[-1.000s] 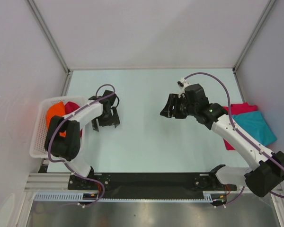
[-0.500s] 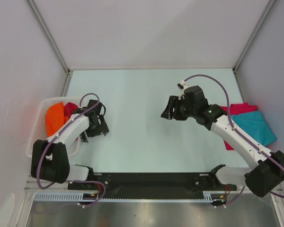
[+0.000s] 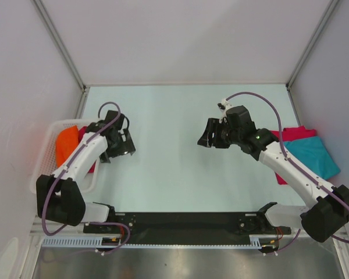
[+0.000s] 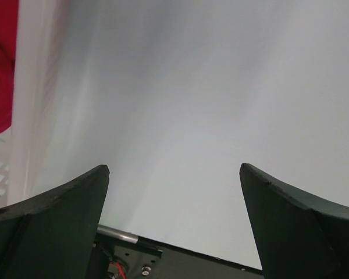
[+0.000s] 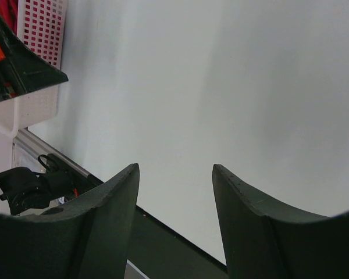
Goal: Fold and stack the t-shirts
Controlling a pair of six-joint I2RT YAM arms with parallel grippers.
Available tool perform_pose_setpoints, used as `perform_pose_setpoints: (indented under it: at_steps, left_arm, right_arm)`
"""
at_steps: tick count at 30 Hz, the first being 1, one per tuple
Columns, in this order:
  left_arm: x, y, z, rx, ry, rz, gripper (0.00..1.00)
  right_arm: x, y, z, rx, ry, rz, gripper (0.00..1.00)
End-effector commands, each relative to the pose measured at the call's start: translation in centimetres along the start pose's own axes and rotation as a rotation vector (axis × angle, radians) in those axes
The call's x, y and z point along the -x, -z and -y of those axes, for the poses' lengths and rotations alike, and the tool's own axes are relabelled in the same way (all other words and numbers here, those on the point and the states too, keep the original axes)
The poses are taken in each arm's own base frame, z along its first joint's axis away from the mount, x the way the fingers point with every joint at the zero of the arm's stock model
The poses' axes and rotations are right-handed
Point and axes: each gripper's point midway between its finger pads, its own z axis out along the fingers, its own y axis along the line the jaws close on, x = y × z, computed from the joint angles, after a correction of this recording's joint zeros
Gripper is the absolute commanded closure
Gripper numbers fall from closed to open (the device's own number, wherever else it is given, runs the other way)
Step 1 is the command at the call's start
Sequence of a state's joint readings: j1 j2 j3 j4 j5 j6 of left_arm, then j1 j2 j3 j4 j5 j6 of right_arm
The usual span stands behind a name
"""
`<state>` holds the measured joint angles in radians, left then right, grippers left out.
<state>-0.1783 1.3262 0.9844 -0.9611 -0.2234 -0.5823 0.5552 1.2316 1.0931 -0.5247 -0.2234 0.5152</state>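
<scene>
A teal t-shirt (image 3: 312,154) lies folded on top of a crimson one (image 3: 295,133) at the table's right edge. In the white mesh basket (image 3: 45,165) at the left are an orange t-shirt (image 3: 66,145) and crimson cloth (image 4: 0,70), mostly hidden by my left arm from above. My left gripper (image 3: 118,150) (image 4: 174,170) hovers just right of the basket, open and empty. Over the table's middle right, my right gripper (image 3: 203,138) (image 5: 175,167) is open with nothing between its fingers.
The black rail (image 3: 186,222) with both arm bases runs along the near edge. Grey walls and metal posts enclose the table at the back and sides. The basket's wall (image 5: 43,35) and my left gripper's finger (image 5: 20,67) show in the right wrist view.
My left arm has swung its gripper left toward the basket and covered the crimson cloth. The right arm has barely moved. Both grippers stay open.
</scene>
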Motion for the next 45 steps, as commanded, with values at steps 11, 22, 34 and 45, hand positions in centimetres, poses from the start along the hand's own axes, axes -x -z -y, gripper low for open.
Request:
perform_pose_setpoints:
  at_steps: [11, 22, 34, 45]
  left_arm:
    - [9.9, 8.1, -2.2, 0.244, 0.018, 0.275, 0.01]
    - [8.4, 5.6, -9.4, 0.469, 0.052, 0.218, 0.0]
    - [7.6, 5.3, -13.9, 0.557, 0.135, 0.201, 0.0]
    - [7.2, 3.4, -14.2, 0.517, 0.167, 0.167, 0.0]
  right_arm:
    - [0.7, 0.9, -0.9, 0.019, 0.032, 0.034, 0.41]
    - [0.6, 0.7, -1.1, 0.023, 0.037, 0.022, 0.41]
    - [0.3, 0.4, -0.8, 0.011, 0.047, 0.0, 0.42]
    - [0.1, 0.1, -1.1, 0.013, 0.065, -0.022, 0.42]
